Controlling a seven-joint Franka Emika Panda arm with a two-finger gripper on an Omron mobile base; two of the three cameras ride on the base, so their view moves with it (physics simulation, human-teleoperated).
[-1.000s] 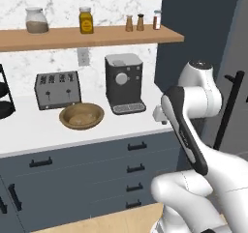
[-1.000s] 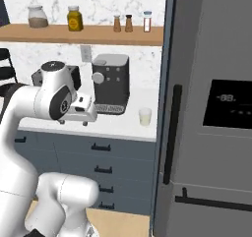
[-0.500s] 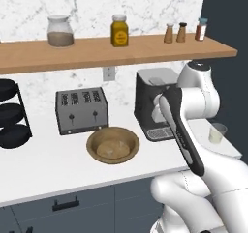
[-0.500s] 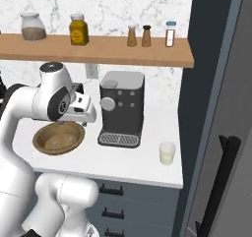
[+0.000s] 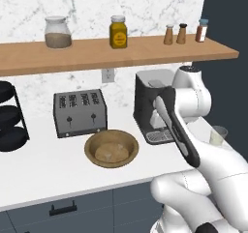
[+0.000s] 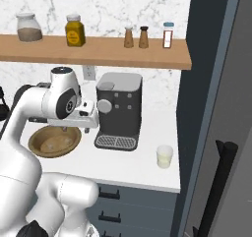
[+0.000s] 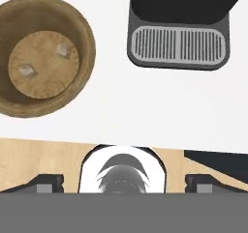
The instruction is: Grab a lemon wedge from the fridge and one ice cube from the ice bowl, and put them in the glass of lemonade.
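The ice bowl [image 5: 111, 149] of light brown wood sits on the white counter in front of the toaster; from above, two ice cubes [image 7: 27, 71] lie in the ice bowl [image 7: 72, 14]. My gripper [image 6: 75, 127] hangs over the counter between the bowl [image 6: 54, 141] and the coffee machine, pointing down. It is open [image 7: 124, 184], with its fingertips [image 7: 46, 182] wide apart and nothing between them. The glass of lemonade [image 6: 164, 157] stands at the counter's right end, near the fridge [image 6: 216, 103]; it also appears past my arm [image 5: 218, 136]. The lemon wedge is out of view.
A black coffee machine [image 6: 119, 108] with a grated drip tray [image 7: 178, 44] stands right of the bowl. A grey toaster [image 5: 80, 112] is behind the bowl, a black tiered rack [image 5: 10, 118] at far left. A wooden shelf [image 5: 97, 53] holds jars and shakers. Drawers [image 6: 110, 194] run below.
The base has driven closer to the counter, so both base views shifted: bowl, toaster and coffee machine loom larger and most of the fridge slid off right. The arm's pose looks much the same.
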